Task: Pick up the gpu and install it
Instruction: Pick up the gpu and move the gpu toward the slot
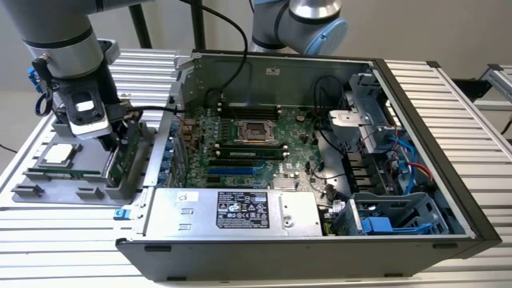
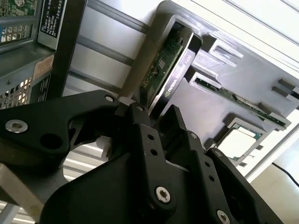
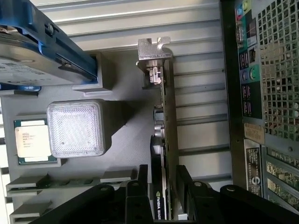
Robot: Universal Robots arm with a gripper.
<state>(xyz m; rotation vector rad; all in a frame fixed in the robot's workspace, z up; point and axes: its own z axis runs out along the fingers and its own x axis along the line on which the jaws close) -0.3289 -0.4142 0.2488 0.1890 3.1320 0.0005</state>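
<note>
**Exterior view:** The arm's gripper (image 1: 110, 143) hung low over a grey tray (image 1: 36, 195) at the exterior view's left. It was down at the gpu (image 1: 122, 163), which stood on its long edge in a slot along the tray's side nearest the open computer case (image 1: 320, 255). A processor (image 1: 57, 155) lay flat on the tray on the card's far side from the case. The motherboard (image 1: 240, 150) lay exposed inside the case. Tray and case both rested on a slatted table (image 1: 64, 240).

**Second wrist view:** The gripper (image 2: 158, 114) straddled the upright gpu (image 2: 170, 70), whose green board and black cooler ran away from it along the slot in the tray (image 2: 201, 109). A memory stick (image 2: 233, 98) sat in a neighbouring slot, and the processor (image 2: 239, 140) lay past that.

**First wrist view:** The gripper (image 3: 162, 170) sat astride the gpu (image 3: 168, 116), with the card's silver end bracket (image 3: 153, 49) at the far end. The tool had not clamped the card but merely bracketed it. A hard drive (image 3: 32, 56) with blue rails, a pale square block (image 3: 75, 128) and the processor (image 3: 30, 140) shared the tray (image 3: 121, 93). The computer case (image 3: 275, 70) showed its perforated rear alongside the card, apart from it.
</note>
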